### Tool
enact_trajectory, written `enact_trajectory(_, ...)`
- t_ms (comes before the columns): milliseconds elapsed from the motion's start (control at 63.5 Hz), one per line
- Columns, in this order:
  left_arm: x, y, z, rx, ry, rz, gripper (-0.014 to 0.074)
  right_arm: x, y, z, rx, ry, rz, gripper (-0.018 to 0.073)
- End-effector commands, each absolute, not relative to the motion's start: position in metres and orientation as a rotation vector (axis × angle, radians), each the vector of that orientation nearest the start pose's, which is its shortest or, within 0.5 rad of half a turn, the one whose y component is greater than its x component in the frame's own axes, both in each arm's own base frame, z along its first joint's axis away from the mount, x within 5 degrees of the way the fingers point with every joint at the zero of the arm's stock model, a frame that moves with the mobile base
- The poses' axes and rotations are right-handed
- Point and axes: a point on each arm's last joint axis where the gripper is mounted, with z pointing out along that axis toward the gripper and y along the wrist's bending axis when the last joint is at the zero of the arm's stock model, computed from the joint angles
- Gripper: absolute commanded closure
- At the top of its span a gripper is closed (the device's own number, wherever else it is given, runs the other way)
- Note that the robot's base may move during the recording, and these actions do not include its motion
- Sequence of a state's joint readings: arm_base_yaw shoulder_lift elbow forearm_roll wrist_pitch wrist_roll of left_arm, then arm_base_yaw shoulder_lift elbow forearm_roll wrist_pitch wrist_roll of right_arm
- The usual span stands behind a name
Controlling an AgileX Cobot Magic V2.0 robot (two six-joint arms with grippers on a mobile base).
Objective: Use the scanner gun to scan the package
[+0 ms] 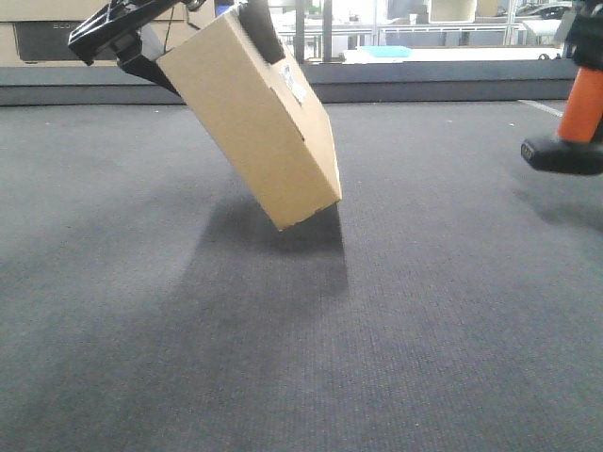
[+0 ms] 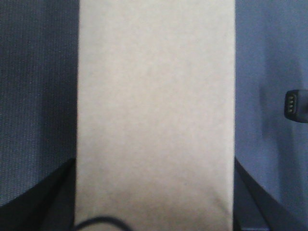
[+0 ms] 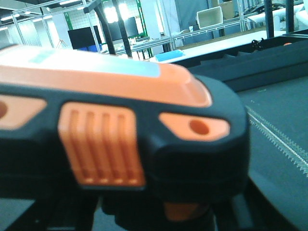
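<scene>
The package (image 1: 254, 122) is a tan flat box held tilted above the grey mat, its low corner just off the surface. A small white label (image 1: 295, 83) sits on its right side face. My left gripper (image 1: 203, 45) is shut on the box's upper end. In the left wrist view the package (image 2: 156, 110) fills the middle, with dark fingers (image 2: 45, 197) at both sides. The scanner gun (image 1: 579, 122) hangs at the right edge, orange handle up and black foot down. Seen close, the scanner gun (image 3: 120, 125) fills the right wrist view, with my right gripper (image 3: 159, 219) shut on it.
The grey mat (image 1: 283, 358) covers the table, and the box's shadow lies under the package. A raised dark ledge (image 1: 424, 89) runs along the far edge. Behind it are shelving, a blue tray (image 1: 386, 52) and stacked cardboard boxes (image 1: 38, 28).
</scene>
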State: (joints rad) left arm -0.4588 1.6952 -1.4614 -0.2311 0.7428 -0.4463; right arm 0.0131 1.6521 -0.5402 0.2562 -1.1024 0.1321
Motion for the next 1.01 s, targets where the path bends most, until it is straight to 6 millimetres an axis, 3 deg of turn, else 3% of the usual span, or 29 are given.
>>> enact_trajectory(0, 0.336, -0.184, 0.318, -0.130, 2.526, -0.666, 0.0707, 0.300, -0.017, 0.213, 0.344, 1.366, 0.042, 0.0722)
enact_trajectory(362, 0.336, -0.184, 0.318, -0.130, 2.519, -0.667, 0.0707, 0.305, -0.017, 0.195, 0.346, 1.423, 0.032, 0.0722)
enact_trajectory(755, 0.336, -0.184, 0.318, -0.130, 2.519, -0.667, 0.0707, 0.306, -0.017, 0.191, 0.348, 1.455, 0.033, 0.0720)
enact_trajectory(818, 0.336, -0.184, 0.318, -0.130, 2.519, -0.667, 0.0707, 0.306, -0.016, 0.189, 0.345, 1.468, 0.036, 0.0678)
enact_trajectory(991, 0.336, -0.184, 0.318, -0.130, 2.519, -0.667, 0.0707, 0.306, -0.016, 0.190, 0.339, 1.460, 0.037, 0.0392)
